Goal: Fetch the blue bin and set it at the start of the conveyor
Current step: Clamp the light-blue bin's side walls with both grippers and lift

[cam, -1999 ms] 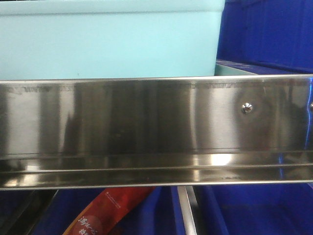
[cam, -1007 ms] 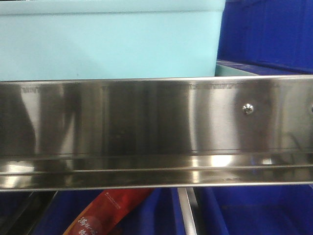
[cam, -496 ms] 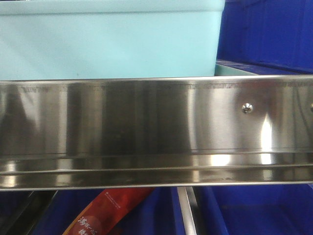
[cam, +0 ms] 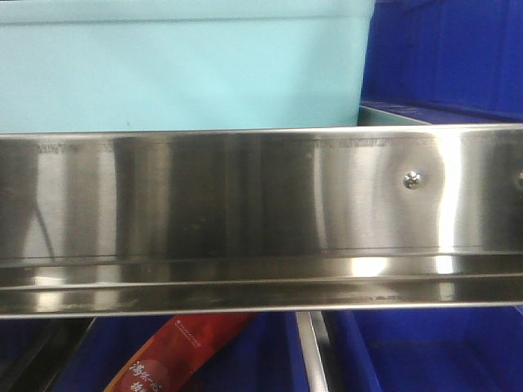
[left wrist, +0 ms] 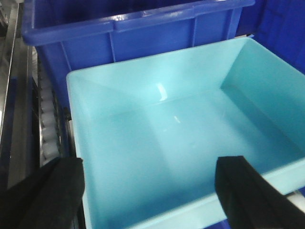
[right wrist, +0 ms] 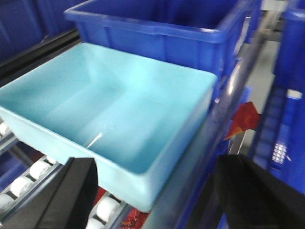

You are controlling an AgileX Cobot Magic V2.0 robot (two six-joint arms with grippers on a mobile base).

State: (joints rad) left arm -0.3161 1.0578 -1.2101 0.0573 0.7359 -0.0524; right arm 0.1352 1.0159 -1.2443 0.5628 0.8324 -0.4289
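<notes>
Blue bin (left wrist: 181,143) is sitting unlifted just behind the steel shelf rail (cam: 245,204), while left gripper (left wrist: 151,162) and right gripper (right wrist: 157,162) are hovering beyond that rail, spread wide, holding nothing. The whole carry to the unseen conveyor is waiting.

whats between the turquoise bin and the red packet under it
The shiny steel shelf rail runs across between the blue bin and the red packet, as the front-facing view shows.

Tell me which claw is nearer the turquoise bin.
Left, it seems. The left claw hangs open right over the near rim of the blue bin; the right claw hangs open off one corner, farther back.
</notes>
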